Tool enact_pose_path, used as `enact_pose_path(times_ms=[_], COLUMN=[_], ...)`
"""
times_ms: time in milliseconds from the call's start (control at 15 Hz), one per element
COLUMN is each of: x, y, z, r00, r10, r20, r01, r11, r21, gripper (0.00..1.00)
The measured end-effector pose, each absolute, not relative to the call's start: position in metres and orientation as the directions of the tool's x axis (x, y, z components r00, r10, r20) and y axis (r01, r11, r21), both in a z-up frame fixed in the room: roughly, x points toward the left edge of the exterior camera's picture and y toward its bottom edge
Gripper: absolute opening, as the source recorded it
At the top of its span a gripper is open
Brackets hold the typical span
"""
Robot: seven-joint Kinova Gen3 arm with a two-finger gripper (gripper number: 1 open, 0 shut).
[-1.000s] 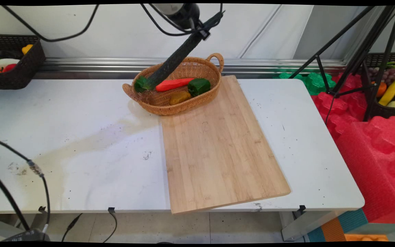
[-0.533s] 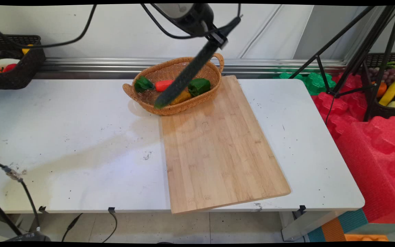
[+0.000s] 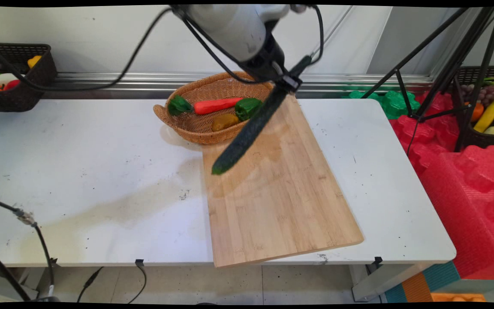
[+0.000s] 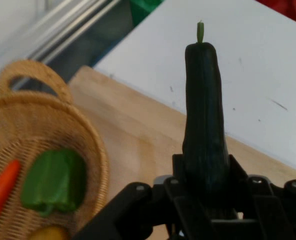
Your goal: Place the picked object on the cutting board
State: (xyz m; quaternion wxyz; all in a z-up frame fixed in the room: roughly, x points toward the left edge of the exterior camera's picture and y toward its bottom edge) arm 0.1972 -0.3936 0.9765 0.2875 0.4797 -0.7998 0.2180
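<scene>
A long dark green cucumber (image 3: 247,131) hangs slanted above the far part of the wooden cutting board (image 3: 281,206), and my gripper (image 3: 287,81) is shut on its upper end. In the hand view the cucumber (image 4: 204,125) stands up between the gripper (image 4: 205,192) linkage, its stem end over the white table (image 4: 268,75). Just left of it sits the wicker basket (image 3: 195,128), holding a red carrot (image 3: 217,105), a green pepper (image 3: 248,108), another green vegetable (image 3: 179,105) and a brownish potato (image 3: 224,122).
A dark basket (image 3: 28,90) with vegetables stands at the far left. A black tripod (image 3: 448,64) and red and green foam (image 3: 465,171) stand off the table's right side, beside a bin of fruit (image 3: 489,116). Black cables (image 3: 37,231) hang at the near left.
The gripper has come down and to the right, carrying the cucumber from over the basket to over the board's far end.
</scene>
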Motion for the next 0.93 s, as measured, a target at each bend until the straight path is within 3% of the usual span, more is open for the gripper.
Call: enact_pose_path(times_ms=[933], x=[0.149], y=[-0.393], z=[0.853], r00=[-0.230], r10=[-0.826], r20=[0.515], r01=[-0.943], r11=[0.319], r21=[0.090], gripper=[0.00])
